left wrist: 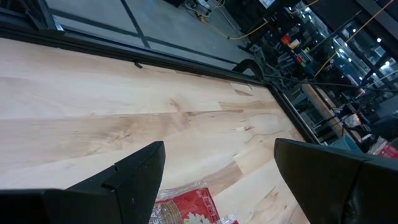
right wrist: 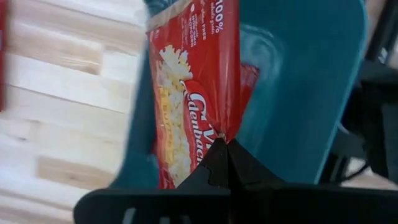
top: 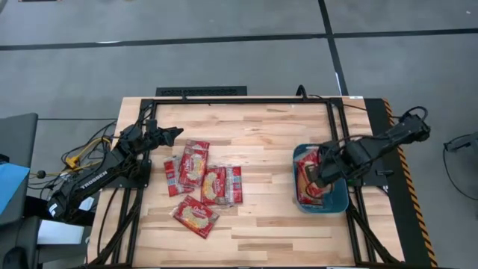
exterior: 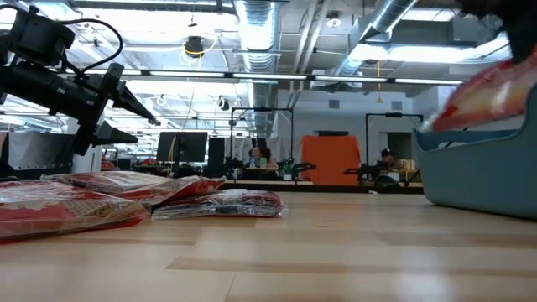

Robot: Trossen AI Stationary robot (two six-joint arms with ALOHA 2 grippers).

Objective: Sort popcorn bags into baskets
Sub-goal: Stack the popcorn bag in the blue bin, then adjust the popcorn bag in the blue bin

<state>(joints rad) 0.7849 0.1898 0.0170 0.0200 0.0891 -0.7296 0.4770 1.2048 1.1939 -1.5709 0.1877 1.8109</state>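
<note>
Here, held bag: a popcorn bag [right wrist: 193, 99] is pinched by its edge in the right tool [right wrist: 227, 152], hanging over the teal basket [right wrist: 298, 93], likely for dropping in.
Loose bags: five bags [top: 200, 183] lie clustered on the surface [top: 261, 134], outside the basket.
Left tool: left tool [top: 173, 134], fingers spread and empty, hovers beside that cluster.
Views: only the right wrist view shows the pinch; the high view shows the whole layout.

Left hand [top: 173, 134] spread wide; right hand [top: 311, 179] clamped.

left arm [top: 89, 181]: "TROSSEN" | popcorn bag [right wrist: 193, 93]: "100%", partial "denbach"
</note>
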